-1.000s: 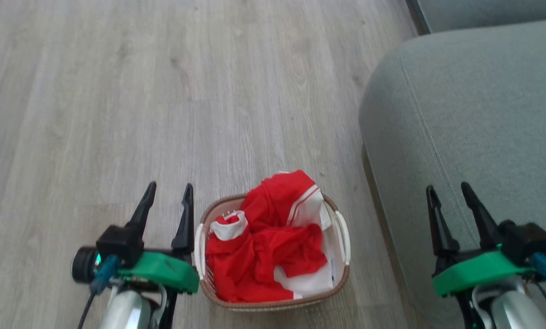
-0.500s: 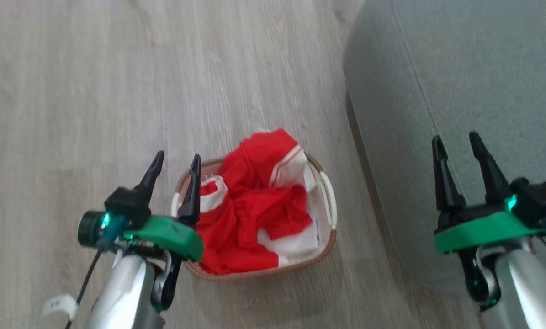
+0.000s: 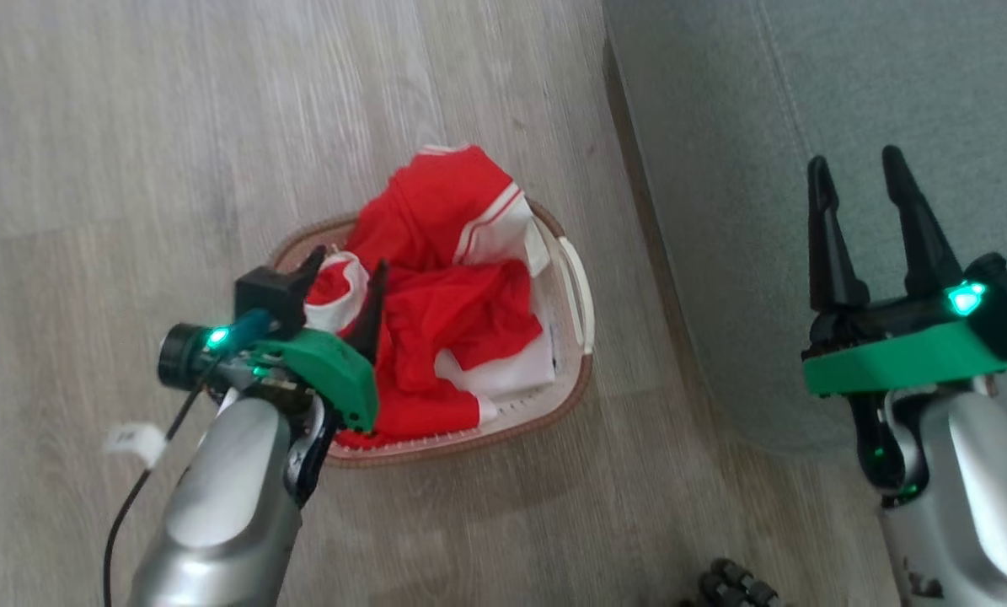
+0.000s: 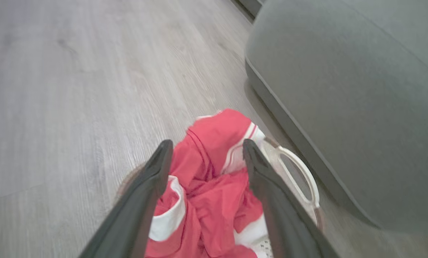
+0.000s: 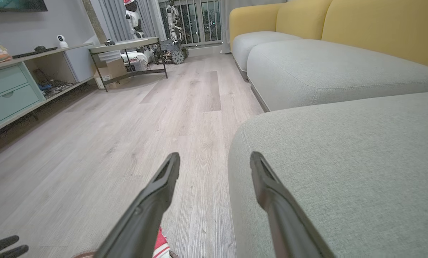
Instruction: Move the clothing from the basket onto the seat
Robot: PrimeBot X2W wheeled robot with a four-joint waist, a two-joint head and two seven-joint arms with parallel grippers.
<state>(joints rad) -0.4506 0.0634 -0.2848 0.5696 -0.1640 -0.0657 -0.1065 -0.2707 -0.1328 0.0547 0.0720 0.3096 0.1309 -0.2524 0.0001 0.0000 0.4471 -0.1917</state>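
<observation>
The red clothing [image 3: 444,278] with white trim lies crumpled in the cream basket [image 3: 575,287] on the wood floor, just left of the grey-green seat [image 3: 722,169]. My left gripper [image 3: 347,265] hangs open over the basket's left part, its fingers above the red fabric without holding any. From the left wrist, the open left gripper [image 4: 205,148] frames the clothing [image 4: 214,193], with the basket [image 4: 301,179] handle to the right and the seat [image 4: 342,107] beyond. My right gripper [image 3: 857,164] is open above the seat. In the right wrist view the right gripper [image 5: 214,157] straddles the seat [image 5: 342,172] edge.
Pale wood floor [image 3: 132,126] spreads to the left and beyond the basket. A white tag [image 3: 136,438] hangs off my left arm's cable. The right wrist view shows a yellow-backed couch [image 5: 325,21], a low table [image 5: 128,46] and a shelf unit [image 5: 13,86] far off.
The head camera tilted down and the picture shifted. My left gripper moved right, from beside the basket's left rim to over the clothing. The right gripper stayed open above the seat.
</observation>
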